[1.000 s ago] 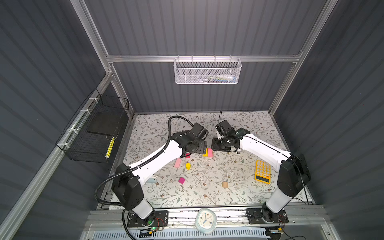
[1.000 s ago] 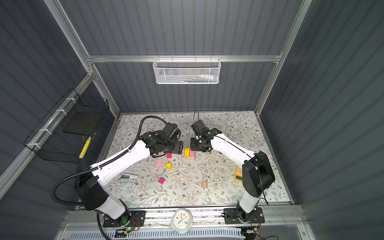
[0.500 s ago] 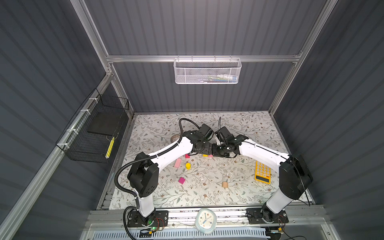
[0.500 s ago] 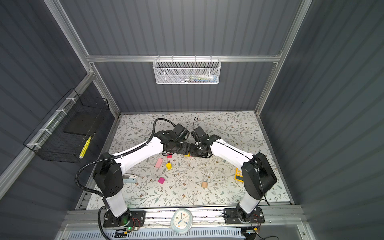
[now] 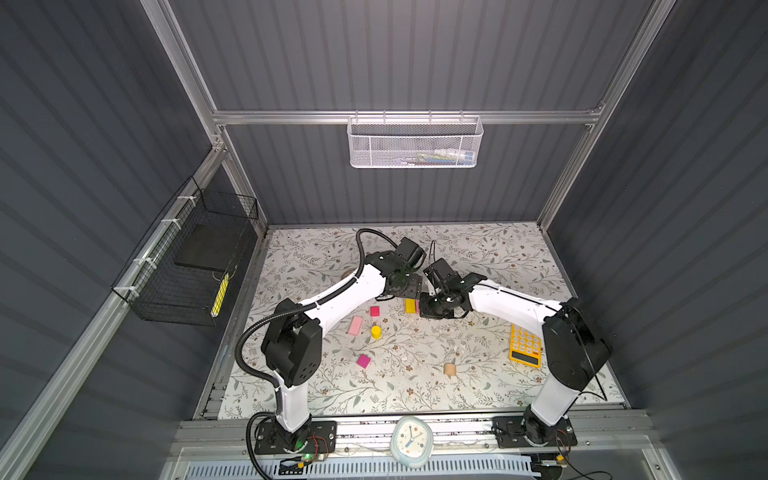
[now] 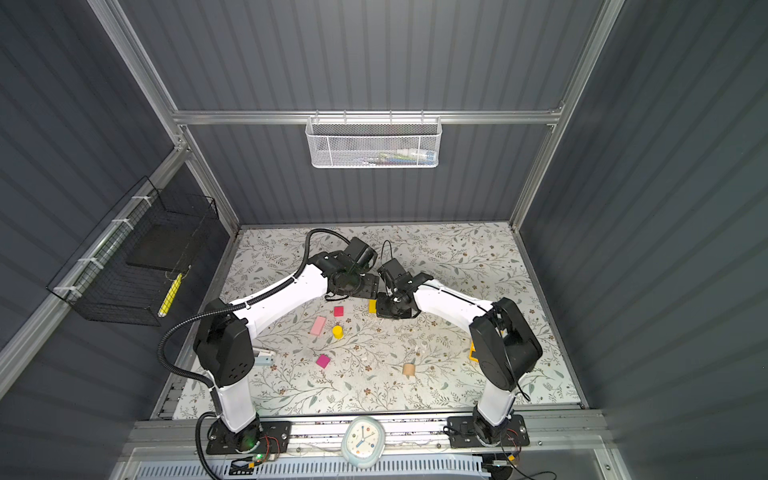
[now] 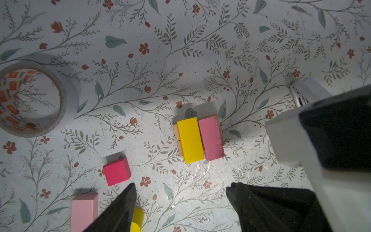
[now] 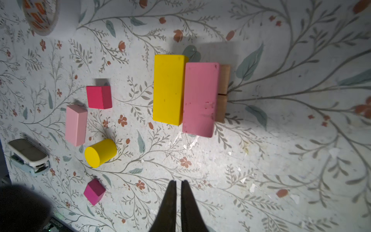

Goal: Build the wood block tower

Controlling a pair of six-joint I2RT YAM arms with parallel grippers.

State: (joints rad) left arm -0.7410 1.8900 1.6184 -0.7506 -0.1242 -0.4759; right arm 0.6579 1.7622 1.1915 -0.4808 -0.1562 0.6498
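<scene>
Right wrist view: the right claw [image 8: 178,192] is pressed together on nothing, its tips over bare desk [image 8: 291,160] just short of the tower [image 8: 186,94]. The left claw [image 7: 180,190] hangs spread and empty (its own wrist view has the same stack ahead of it).

The tower stands mid-desk in two layers: tan pieces [image 8: 223,90] underneath, then a yellow bar [image 8: 168,88] and a pink bar [image 8: 200,98] touching side by side on top, staggered lengthwise. The step, I judge, is squaring these up before the next block. Gentle, slow nudges from the closed tips should do it without sliding the tan layer.

- **In the tower:** one yellow bar, one pink bar, two tan pieces showing.
- **Loose wood blocks, five:** a redder cube [image 8: 99,97], a purpler cube [image 8: 94,191], one pale pink bar [image 8: 76,124], one yellow cylinder [image 8: 100,152], and one tan cylinder [image 5: 449,368] well apart.
- **Others:** one stapler [image 8: 28,156], one tape roll [image 7: 30,100], one calculator [image 5: 525,345].
</scene>
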